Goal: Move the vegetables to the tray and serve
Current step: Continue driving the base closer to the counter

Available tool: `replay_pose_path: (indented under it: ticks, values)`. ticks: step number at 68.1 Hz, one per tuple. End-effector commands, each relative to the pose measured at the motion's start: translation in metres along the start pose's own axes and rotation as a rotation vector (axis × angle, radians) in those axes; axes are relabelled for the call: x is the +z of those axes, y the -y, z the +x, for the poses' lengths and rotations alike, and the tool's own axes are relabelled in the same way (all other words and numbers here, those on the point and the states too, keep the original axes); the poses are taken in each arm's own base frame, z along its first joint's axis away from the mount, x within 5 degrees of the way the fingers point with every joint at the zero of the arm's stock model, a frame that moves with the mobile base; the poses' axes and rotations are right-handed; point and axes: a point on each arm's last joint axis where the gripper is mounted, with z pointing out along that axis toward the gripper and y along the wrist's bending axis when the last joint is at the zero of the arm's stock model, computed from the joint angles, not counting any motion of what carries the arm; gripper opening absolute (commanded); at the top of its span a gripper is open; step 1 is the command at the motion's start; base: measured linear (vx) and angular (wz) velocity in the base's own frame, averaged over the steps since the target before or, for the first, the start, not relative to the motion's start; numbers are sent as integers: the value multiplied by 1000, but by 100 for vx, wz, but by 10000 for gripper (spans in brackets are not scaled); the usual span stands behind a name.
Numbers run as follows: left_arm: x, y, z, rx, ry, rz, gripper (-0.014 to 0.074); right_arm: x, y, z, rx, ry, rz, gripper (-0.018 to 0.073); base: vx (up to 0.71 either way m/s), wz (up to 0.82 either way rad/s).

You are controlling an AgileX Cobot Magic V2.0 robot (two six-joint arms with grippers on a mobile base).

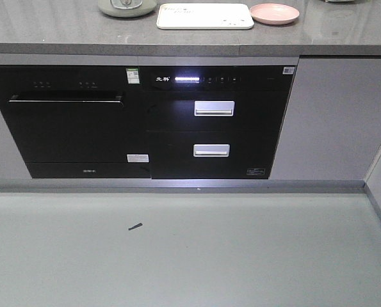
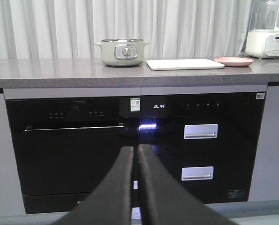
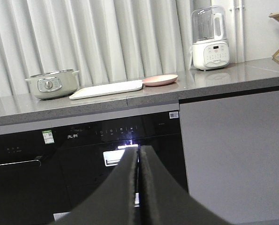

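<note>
Left gripper and right gripper are both pinched together, holding nothing. Tray sits just beside pink plate; its grey lettering's too blurry to read, honestly.

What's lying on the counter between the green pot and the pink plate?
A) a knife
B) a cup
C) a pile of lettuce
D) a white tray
D: the white tray lies flat on the counter, with the green pot on one side and the pink plate on the other.
</note>
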Motion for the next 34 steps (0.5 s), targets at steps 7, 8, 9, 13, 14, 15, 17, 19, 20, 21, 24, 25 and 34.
replay_pose_path:
  ticks: [7, 8, 9, 13, 14, 15, 17, 19, 20, 21, 24, 25, 34]
  values:
    - [0, -1, 2, -14, 58, -8, -6, 1, -1, -1, -16, 49, -16, -6, 10, -3]
    - [0, -1, 2, -14, 58, -8, -6, 1, -1, -1, -16, 49, -16, -6, 9, -4]
    - [0, -1, 2, -14, 58, -8, -6, 1, -1, -1, -16, 49, -16, -6, 8, -3]
    - [0, -1, 2, -14, 58, -8, -6, 1, -1, -1, -16, 49, -16, -6, 8, -3]
    - [0, -1, 2, -14, 58, -8, -6, 1, -1, -1, -16, 49, -16, -6, 7, -3]
    - [0, -1, 2, -14, 58, -8, -6, 1, -1, -1, -16, 49, -16, -6, 7, -3]
    - [0, -1, 2, -14, 58, -8, -6, 1, -1, -1, -16, 49, -16, -6, 7, -4]
    - [0, -1, 2, -14, 58, -8, -6, 1, -1, -1, -16, 49, -16, -6, 6, -4]
    - [0, -1, 2, -14, 58, -8, -6, 1, -1, -1, -16, 49, -16, -6, 6, -4]
    - [0, -1, 2, -14, 58, -8, -6, 1, -1, -1, -16, 49, -16, -6, 6, -5]
    - [0, -1, 2, -14, 58, -8, -6, 1, -1, -1, -16, 49, -16, -6, 5, -5]
    - [0, -1, 2, -14, 58, -8, -6, 1, -1, -1, -16, 49, -16, -6, 5, -5]
    - [0, -1, 2, -14, 58, -8, -6, 1, -1, -1, -16, 49, -16, -6, 5, -7]
